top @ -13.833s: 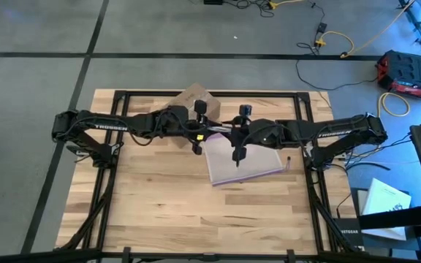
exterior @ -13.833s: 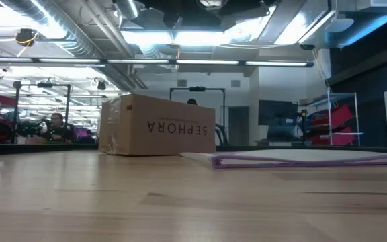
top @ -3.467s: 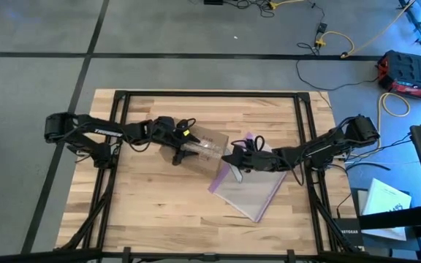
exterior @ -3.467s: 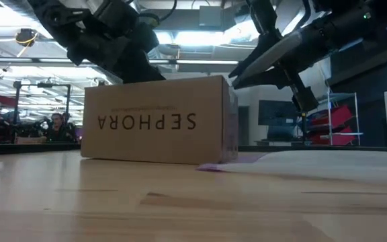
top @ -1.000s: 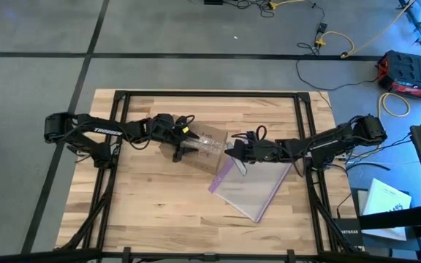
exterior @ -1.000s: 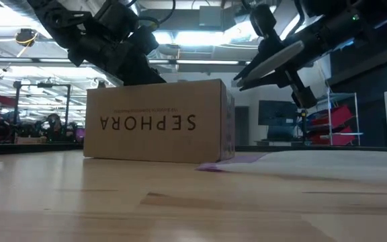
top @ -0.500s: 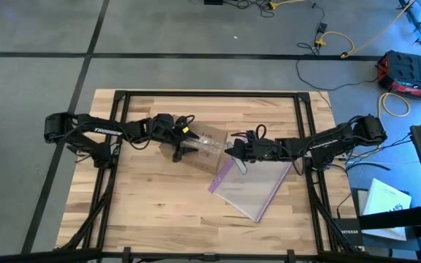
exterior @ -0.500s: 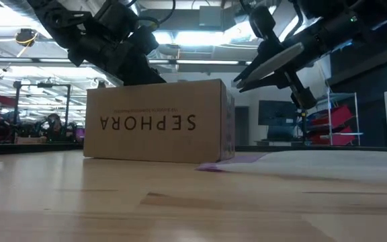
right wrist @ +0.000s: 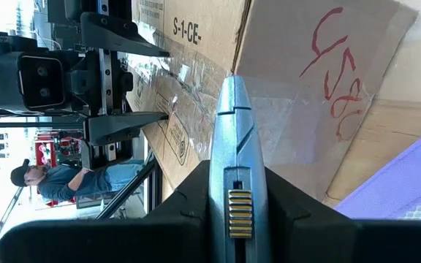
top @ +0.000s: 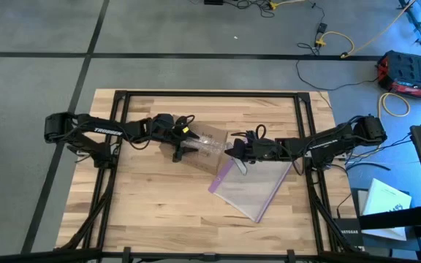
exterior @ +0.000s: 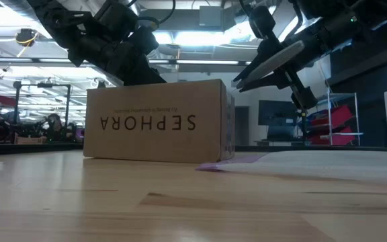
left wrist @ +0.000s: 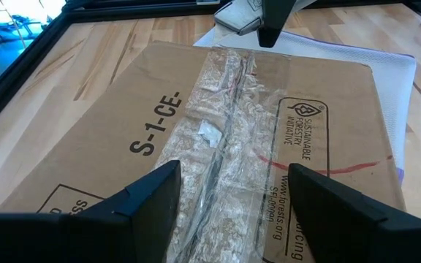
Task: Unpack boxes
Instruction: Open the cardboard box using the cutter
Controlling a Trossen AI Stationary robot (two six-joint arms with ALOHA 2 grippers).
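Nothing's really changing in the last second, so the cut isn't starting yet. Left gripper [top: 182, 151] is sitting with jaws spread over the box [top: 209, 147], taped seam lying between them. Right gripper [top: 234, 152] is pinching the knife [right wrist: 231, 146], tip hovering at the box's edge.

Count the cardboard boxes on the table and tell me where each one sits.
1. The box sits mid-table, its taped seam facing up, between the left gripper and the right gripper, with one corner on the clear bag. No other box shows in any view.
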